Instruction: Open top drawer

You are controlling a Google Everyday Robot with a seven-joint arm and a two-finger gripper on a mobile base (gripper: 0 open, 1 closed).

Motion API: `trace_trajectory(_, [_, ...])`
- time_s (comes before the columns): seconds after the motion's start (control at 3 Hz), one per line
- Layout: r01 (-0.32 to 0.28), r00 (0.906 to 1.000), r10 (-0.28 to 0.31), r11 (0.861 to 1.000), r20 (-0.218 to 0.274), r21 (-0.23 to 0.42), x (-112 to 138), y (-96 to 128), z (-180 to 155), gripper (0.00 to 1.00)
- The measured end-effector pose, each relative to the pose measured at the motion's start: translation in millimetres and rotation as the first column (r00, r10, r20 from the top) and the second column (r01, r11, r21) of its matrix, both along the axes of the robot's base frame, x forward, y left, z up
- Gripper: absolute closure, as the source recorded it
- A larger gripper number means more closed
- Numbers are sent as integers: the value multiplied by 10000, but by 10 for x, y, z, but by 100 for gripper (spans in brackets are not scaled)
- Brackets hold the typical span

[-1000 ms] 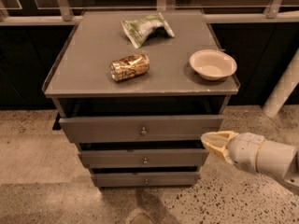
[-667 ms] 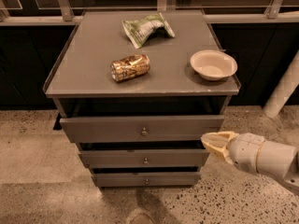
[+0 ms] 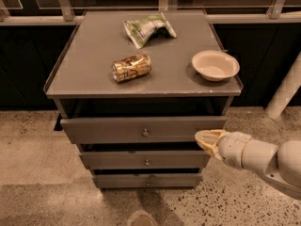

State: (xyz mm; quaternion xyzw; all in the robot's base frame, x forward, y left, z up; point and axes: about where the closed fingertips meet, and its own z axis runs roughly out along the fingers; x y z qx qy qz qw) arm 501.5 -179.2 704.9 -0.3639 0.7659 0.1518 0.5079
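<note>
The top drawer (image 3: 117,129) is the widest grey front, with a small round metal knob (image 3: 145,133) at its centre. It stands pulled out a little from the cabinet, with a dark gap above it. My gripper (image 3: 205,140) is at the drawer's right end, level with its lower edge, to the right of the knob. The white arm (image 3: 263,157) comes in from the lower right.
Two narrower drawer fronts (image 3: 146,160) sit below the top one. On the cabinet top (image 3: 94,41) lie a tipped can (image 3: 131,68), a green crumpled bag (image 3: 148,28) and a white bowl (image 3: 215,65). A white pole (image 3: 284,91) leans at the right. Speckled floor surrounds the cabinet.
</note>
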Motion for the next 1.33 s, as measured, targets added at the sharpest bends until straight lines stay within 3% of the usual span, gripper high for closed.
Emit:
trace_trajectory(0.67, [178, 9967, -154, 9994, 797, -290, 669, 58, -131, 100])
trace_trajectory(1.0, [166, 9964, -142, 9995, 833, -282, 694, 72, -116, 100])
trace_trajectory(1.33, [670, 9915, -634, 9974, 1134, -283, 977, -65, 20, 100])
